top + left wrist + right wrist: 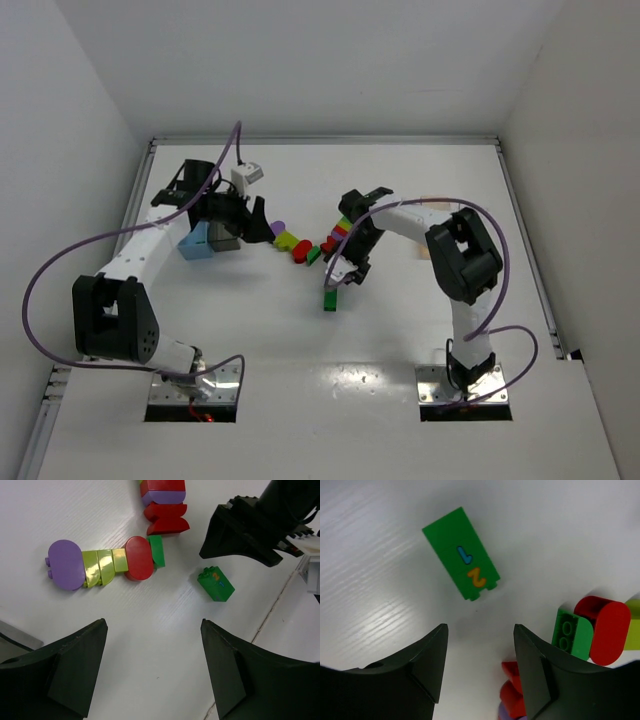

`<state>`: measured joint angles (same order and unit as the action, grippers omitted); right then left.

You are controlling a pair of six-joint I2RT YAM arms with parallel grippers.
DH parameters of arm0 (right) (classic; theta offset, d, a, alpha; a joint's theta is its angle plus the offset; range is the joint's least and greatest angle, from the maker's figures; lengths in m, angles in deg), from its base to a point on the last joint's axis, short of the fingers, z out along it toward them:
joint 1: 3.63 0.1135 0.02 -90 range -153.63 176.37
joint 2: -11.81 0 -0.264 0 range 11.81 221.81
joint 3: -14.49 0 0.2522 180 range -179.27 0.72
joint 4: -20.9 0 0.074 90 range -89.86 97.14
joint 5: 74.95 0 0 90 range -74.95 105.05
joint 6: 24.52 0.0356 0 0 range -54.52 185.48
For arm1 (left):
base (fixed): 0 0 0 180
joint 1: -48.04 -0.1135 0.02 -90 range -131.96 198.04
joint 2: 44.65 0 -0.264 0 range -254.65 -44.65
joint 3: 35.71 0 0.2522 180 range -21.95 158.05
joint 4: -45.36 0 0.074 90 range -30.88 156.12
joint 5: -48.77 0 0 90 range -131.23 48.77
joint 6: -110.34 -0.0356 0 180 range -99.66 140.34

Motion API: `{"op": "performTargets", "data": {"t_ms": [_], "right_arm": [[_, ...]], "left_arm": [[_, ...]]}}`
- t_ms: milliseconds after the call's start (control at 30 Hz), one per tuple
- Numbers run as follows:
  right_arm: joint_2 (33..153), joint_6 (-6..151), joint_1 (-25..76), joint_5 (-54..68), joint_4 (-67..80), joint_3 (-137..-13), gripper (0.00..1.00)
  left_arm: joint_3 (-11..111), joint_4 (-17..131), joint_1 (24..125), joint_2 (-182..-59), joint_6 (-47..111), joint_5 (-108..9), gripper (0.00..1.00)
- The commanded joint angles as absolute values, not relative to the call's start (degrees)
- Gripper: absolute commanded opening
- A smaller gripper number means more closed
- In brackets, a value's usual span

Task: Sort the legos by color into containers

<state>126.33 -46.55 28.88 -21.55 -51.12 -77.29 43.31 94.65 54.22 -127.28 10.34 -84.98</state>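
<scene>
A row of legos lies mid-table: a purple oval [65,564], yellow-green pieces [102,566], a red oval [138,557] and a small green brick [156,551]. A stack of red and purple bricks [165,510] lies just beyond it. A lone green brick [461,553] printed with numbers lies flat and apart; it also shows in the top view [329,298]. My left gripper [153,625] is open and empty, left of the row. My right gripper [480,630] is open and empty above the table, between the green brick and the row. A light blue container [195,243] sits under the left arm.
A grey edge [15,635] shows at the left of the left wrist view. The right gripper's black body [260,525] is close to the green brick. White walls close in the table at the left, back and right. The other containers do not show clearly.
</scene>
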Motion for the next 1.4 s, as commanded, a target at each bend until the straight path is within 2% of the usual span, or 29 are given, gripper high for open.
{"op": "performTargets", "data": {"t_ms": [0, 200, 533, 1133, 1367], "right_arm": [[128.7, -74.08, 29.68, -23.71, -53.41, -81.71, 0.56], [131.34, -75.41, 31.96, -23.71, -56.05, -85.14, 0.56], [130.82, -76.64, 34.25, -23.71, -56.05, -81.8, 0.56], [130.82, -78.3, 35.92, -23.71, -54.29, -79.7, 0.56], [130.82, -78.31, 35.92, -23.71, -53.76, -78.64, 0.42]], "left_arm": [[45.9, 94.1, 53.14, -127.53, 10.06, -86.85, 0.82], [45.9, 94.1, 50.51, -128.58, 9.54, -87.9, 0.82], [45.38, 94.1, 45.94, -129.64, 9.53, -90.89, 0.82], [44.23, 95.15, 44.88, -128.58, 7.95, -90.89, 0.82], [43.71, 95.15, 44.35, -128.58, 7.95, -90.89, 0.82]]}}
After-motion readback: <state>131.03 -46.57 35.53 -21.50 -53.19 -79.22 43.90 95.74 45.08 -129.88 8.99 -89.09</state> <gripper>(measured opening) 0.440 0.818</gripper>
